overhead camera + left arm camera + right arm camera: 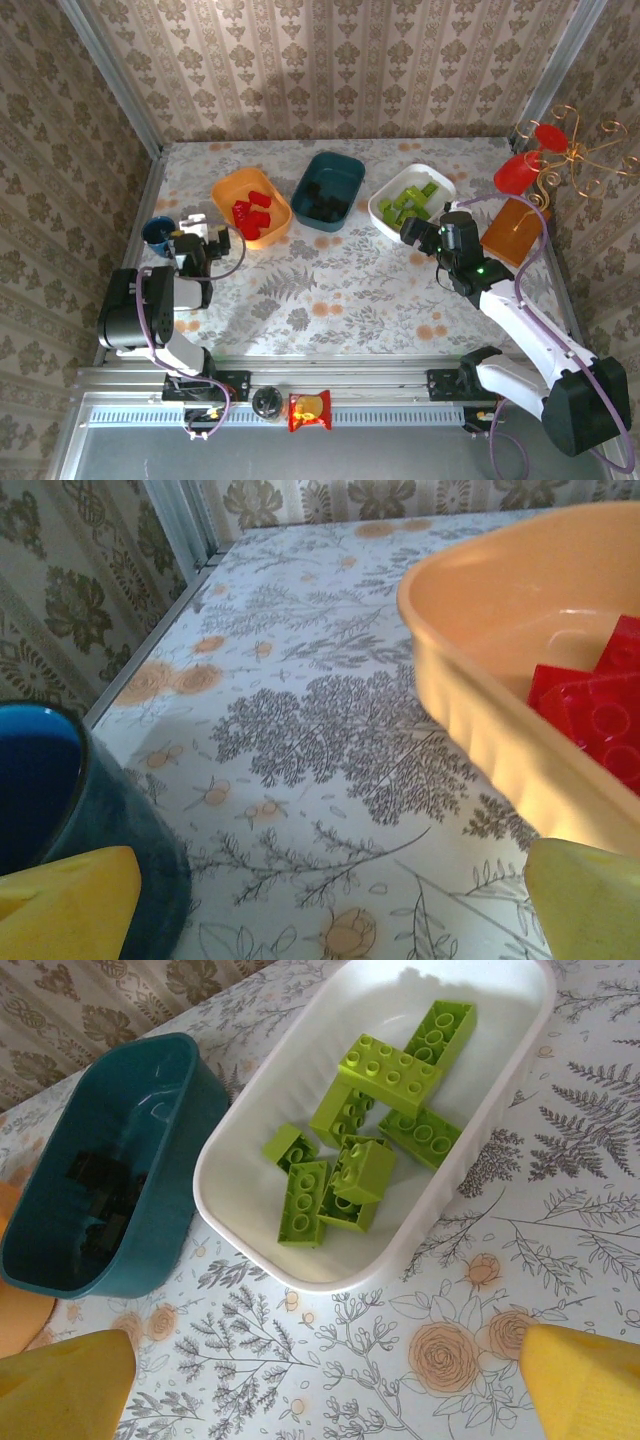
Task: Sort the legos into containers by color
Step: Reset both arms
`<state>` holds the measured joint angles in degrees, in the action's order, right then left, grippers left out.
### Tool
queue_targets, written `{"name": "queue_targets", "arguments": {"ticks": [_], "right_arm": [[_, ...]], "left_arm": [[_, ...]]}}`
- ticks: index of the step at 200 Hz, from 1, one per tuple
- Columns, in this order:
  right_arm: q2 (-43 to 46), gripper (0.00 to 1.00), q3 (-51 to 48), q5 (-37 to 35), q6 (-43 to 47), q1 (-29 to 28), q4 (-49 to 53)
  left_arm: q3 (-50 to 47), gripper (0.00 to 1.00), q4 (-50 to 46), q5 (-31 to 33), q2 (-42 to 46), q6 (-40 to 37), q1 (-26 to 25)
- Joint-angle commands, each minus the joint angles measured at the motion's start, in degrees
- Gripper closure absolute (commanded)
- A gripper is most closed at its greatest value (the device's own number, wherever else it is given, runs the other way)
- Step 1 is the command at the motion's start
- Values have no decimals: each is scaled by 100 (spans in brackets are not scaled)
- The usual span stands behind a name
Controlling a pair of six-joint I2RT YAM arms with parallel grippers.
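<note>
I'm watching the floral tabletop (330,290) carrying three rounded plastic bins, the orange bin (225,186) sitting just far-right of my left gripper (325,905), the dark teal bin (336,160) between, the white bin (441,181) just beyond my right gripper (325,1380), both grippers hanging spread and empty, with studded red bricks (250,214), black bricks (324,207) and lime bricks (385,1065) already lying sorted inside.

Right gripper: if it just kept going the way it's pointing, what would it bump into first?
Most likely the near rim of the white bin, straight ahead of the open right gripper. It tilts downward, so it might touch the table just short of the bin instead.
</note>
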<state>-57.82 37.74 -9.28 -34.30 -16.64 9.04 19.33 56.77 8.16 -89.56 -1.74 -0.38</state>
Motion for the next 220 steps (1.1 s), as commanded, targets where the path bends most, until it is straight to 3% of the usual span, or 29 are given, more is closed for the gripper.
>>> {"name": "queue_targets", "arguments": {"ticks": [1,10,69,105,124,143,165,220], "right_arm": [[70,0,-115,-336,39,29,-183],[69,0,-142,-453,46,30,-236],[83,0,-601,-1145,507,30,-1345],[-437,0,-269,-2448,945,38,-1142],[-696,0,-339,-2932,1454,71,-1672],[-1032,0,-626,-2812,2411,132,-2836],[-1534,0,-621,-2799,3141,274,-3428],[-2566,0,-601,-1541,2981,1124,-4038]], "left_arm": [[49,0,119,12,19,73,-24],[27,0,159,242,20,75,-107],[141,0,-35,238,11,-10,-156],[152,0,-63,243,11,-9,-164],[141,0,-48,247,24,-3,-164],[143,0,-51,246,14,-18,-168],[143,0,-52,247,21,-18,-173],[150,0,-49,243,14,-20,-168]]}}
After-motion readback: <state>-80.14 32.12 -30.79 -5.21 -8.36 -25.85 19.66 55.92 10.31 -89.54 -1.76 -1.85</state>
